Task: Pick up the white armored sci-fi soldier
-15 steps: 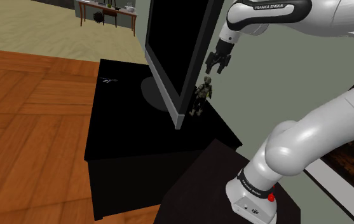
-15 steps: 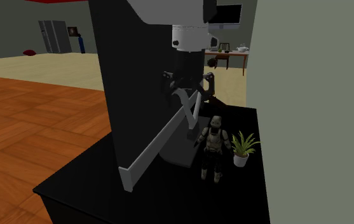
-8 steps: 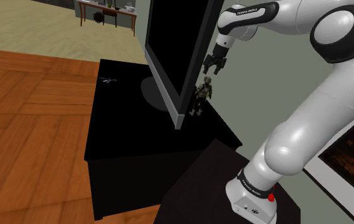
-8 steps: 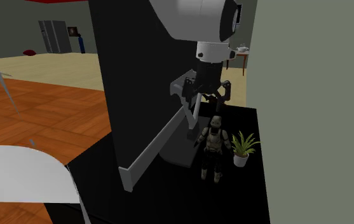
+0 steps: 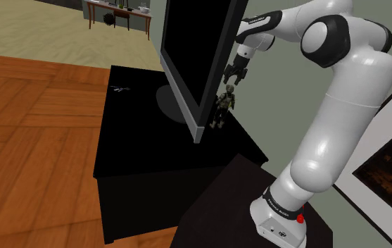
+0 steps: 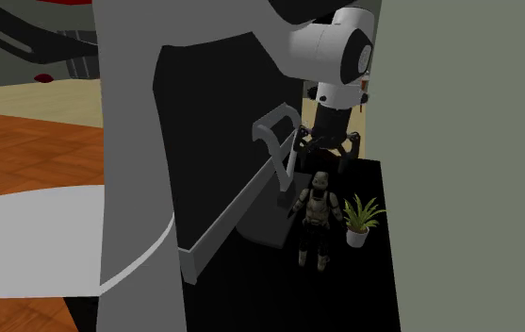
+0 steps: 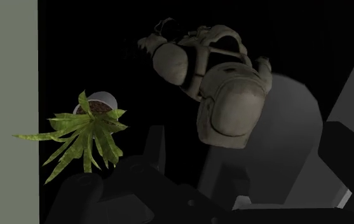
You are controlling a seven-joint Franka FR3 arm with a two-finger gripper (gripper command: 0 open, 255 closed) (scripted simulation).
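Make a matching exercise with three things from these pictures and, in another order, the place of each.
Things
1. pale armoured soldier figure
2. small green plant in a white pot
3. all-black hand

Places
A. hangs open above the figure, not touching it
B. stands between the big black screen and the plant
C. stands nearest the grey-green wall

Pairs: 1-B, 2-C, 3-A
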